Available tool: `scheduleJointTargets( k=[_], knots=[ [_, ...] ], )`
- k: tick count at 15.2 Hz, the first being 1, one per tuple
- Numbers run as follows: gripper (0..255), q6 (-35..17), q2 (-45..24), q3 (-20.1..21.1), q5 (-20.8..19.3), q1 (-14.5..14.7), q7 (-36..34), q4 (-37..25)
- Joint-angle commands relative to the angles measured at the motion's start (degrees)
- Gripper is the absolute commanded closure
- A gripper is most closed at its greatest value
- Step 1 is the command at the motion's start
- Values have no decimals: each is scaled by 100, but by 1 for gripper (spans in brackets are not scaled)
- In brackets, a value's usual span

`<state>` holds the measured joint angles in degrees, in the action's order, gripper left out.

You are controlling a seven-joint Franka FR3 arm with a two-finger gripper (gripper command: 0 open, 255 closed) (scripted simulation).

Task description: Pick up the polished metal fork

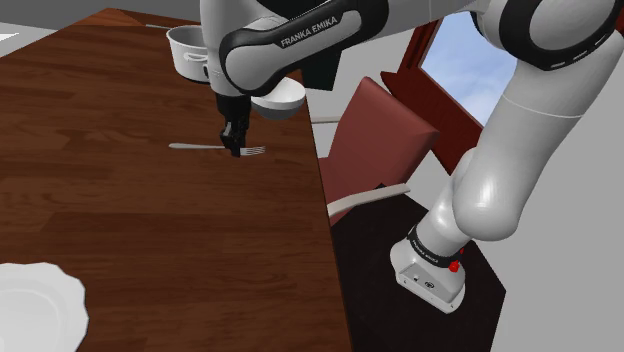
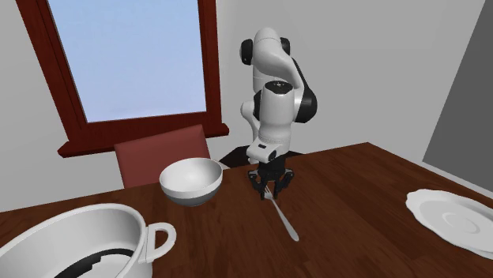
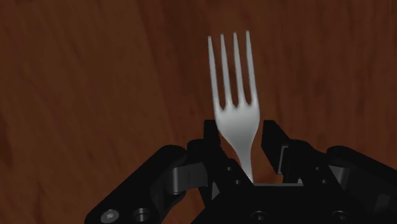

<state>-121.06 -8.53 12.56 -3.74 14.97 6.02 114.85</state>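
1. While the brown table (image 1: 150, 230) carries everything, nothing's lifted yet.
2. Gripper (image 1: 237, 150) sits low, fingers apart, straddling the fork (image 1: 200, 147) at its neck.
3. Fork lies flat, handle running to nine o'clock from the gripper, shoulder view; clamp and lift remain.

The place is a home dining room: dark brown wooden table (image 1: 150, 230), white round plate (image 2: 454, 217), white bowl (image 2: 191, 182), red chair (image 2: 158, 154), window in red-brown frame (image 2: 134, 55).

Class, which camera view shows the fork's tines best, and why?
The wrist view: the fork shows four separate tines against the table. The shoulder view shows it lengthwise, tines tiny; in the second exterior view the gripper masks them, leaving the handle.
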Motion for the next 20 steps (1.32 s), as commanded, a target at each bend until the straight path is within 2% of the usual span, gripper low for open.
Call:
scheduleJointTargets(
  k=[1, 3, 18, 20],
  knots=[
    [255, 4, -7, -4, -1, -2, -2, 13],
    [255, -5, -13, -1, -4, 1, -10, 17],
    [255, 1073, 379, 13, 119, -14, 92, -682],
    [255, 1085, 382, 13, 120, -15, 93, -690]
  ],
)
